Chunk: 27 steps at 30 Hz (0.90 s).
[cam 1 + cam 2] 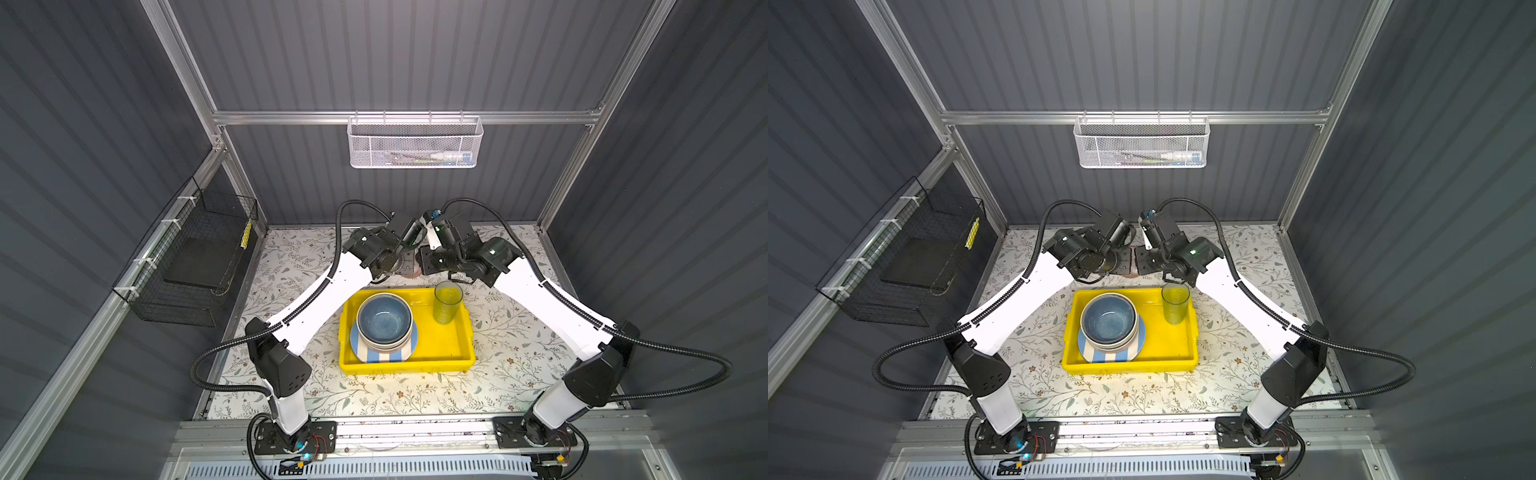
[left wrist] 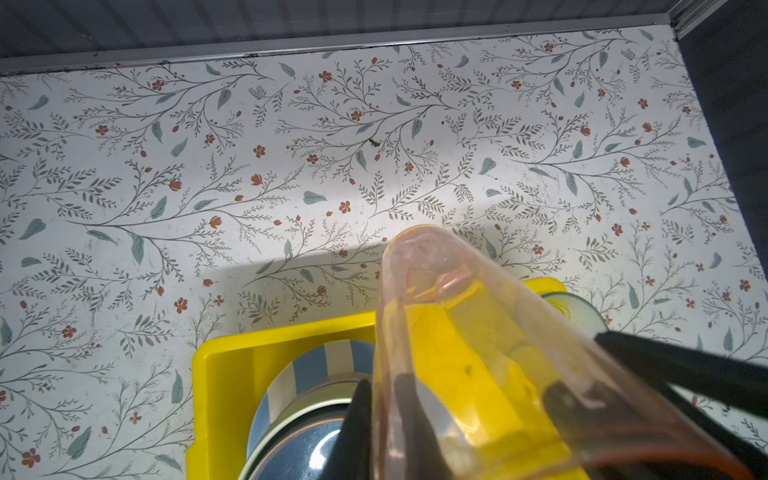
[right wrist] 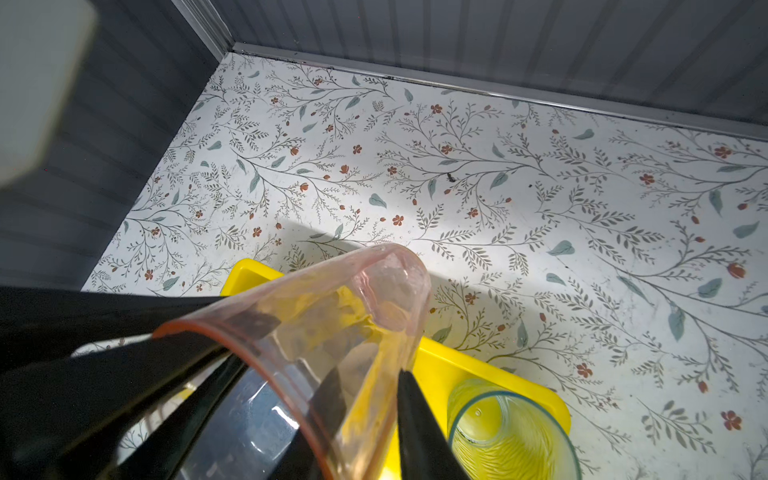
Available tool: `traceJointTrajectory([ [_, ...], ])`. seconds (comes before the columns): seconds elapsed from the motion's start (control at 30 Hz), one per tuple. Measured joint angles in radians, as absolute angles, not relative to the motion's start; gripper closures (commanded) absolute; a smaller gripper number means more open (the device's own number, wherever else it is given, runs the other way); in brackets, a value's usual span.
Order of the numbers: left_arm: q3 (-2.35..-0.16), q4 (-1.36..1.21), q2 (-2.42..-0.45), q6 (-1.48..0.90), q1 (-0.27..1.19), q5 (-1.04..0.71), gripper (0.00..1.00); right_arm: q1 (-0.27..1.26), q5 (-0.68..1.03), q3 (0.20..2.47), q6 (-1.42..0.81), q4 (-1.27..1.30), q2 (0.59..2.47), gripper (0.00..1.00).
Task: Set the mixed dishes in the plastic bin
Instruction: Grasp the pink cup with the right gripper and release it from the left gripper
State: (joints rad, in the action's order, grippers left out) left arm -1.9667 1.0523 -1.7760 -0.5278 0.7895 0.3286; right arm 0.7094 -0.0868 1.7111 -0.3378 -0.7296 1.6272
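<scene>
Above the far wall of the yellow bin, the left gripper pinches the pink tumbler; the right gripper straddles its wall (tightness unclear). Likely a handover: next, one sure grip, then lower it in.

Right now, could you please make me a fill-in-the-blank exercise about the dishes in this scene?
1. The top bowl is ___.
2. The plate under the bowl stack bears blue and white ___.
3. The standing tumbler is inside the ___ bin.
4. The held tumbler is ___.
Missing words: blue; stripes; yellow; pink.
</scene>
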Motion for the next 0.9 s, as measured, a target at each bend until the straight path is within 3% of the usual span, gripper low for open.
traceJointTrajectory([
  [0.9,-1.834,0.94,-1.609,-0.548,0.789,0.133,0.62,0.703,-0.085,1.699,-0.34,-0.786,1.621,1.0],
])
